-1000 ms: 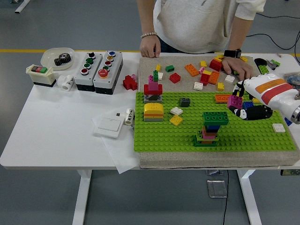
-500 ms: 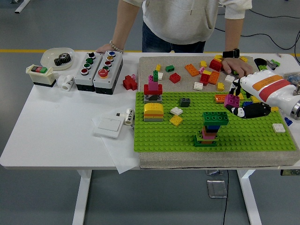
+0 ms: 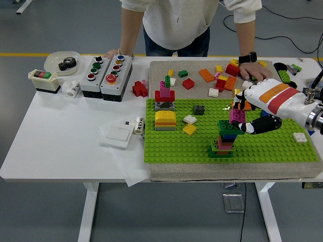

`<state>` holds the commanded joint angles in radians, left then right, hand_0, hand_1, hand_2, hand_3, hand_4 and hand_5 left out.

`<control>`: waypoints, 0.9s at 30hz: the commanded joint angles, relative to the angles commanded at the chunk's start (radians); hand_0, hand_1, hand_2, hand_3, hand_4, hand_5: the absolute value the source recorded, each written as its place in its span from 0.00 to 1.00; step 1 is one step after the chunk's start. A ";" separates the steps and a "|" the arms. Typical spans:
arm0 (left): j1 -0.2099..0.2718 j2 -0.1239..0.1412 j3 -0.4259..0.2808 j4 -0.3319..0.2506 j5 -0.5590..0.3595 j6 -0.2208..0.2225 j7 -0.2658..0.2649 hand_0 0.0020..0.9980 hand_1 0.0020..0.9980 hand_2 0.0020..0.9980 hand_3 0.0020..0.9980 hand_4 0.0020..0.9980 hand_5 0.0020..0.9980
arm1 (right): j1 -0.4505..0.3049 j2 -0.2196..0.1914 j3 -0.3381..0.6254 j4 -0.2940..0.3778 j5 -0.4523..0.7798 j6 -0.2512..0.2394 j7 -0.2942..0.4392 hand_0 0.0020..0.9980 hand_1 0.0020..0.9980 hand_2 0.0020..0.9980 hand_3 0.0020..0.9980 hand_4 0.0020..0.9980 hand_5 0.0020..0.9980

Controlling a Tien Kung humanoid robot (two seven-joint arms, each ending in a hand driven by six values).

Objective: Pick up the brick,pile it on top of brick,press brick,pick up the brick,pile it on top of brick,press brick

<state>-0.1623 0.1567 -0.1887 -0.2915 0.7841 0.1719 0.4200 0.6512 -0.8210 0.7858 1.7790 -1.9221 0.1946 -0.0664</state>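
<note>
My right hand (image 3: pixel 241 115) comes in from the right, its fingers shut on a magenta brick (image 3: pixel 237 116). The brick hangs just above the right end of the dark green brick (image 3: pixel 228 126) that tops a stack (image 3: pixel 223 138) of blue, pink and green bricks on the green baseplate (image 3: pixel 171 146). Whether the magenta brick touches the green one I cannot tell. A second stack (image 3: pixel 165 94) with a red and pink top stands at the baseplate's far left, and a yellow domed pile (image 3: pixel 165 120) sits in front of it. My left arm is out of view.
Loose bricks (image 3: pixel 222 79) lie on the grey mat behind the baseplate. A person stands at the far side, one hand (image 3: pixel 254 71) on the mat, the other (image 3: pixel 113 52) by the button boxes (image 3: pixel 106 70). A white switch plate (image 3: pixel 116 134) lies left of the baseplate.
My right hand has carried the magenta brick left and forward, from the baseplate's right side to over the green-topped stack. The person has shifted left and moved a hand to the button boxes.
</note>
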 joint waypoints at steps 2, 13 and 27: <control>0.001 -0.001 -0.004 0.000 0.005 -0.001 0.001 0.43 0.54 0.55 0.63 0.67 0.80 | 0.003 0.001 -0.002 0.000 -0.003 -0.001 0.021 0.19 0.39 0.52 0.52 0.69 0.51; -0.001 -0.001 -0.004 0.000 0.006 -0.002 0.000 0.44 0.54 0.55 0.63 0.67 0.80 | 0.028 0.002 -0.009 0.000 -0.001 0.009 0.034 0.19 0.39 0.51 0.52 0.68 0.50; -0.007 -0.001 0.001 0.000 -0.001 -0.001 -0.003 0.43 0.53 0.55 0.63 0.67 0.79 | 0.100 0.012 -0.062 0.000 -0.005 0.017 0.078 0.20 0.38 0.51 0.52 0.68 0.49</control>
<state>-0.1696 0.1561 -0.1874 -0.2918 0.7835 0.1705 0.4174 0.7515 -0.8086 0.7237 1.7790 -1.9267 0.2112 0.0116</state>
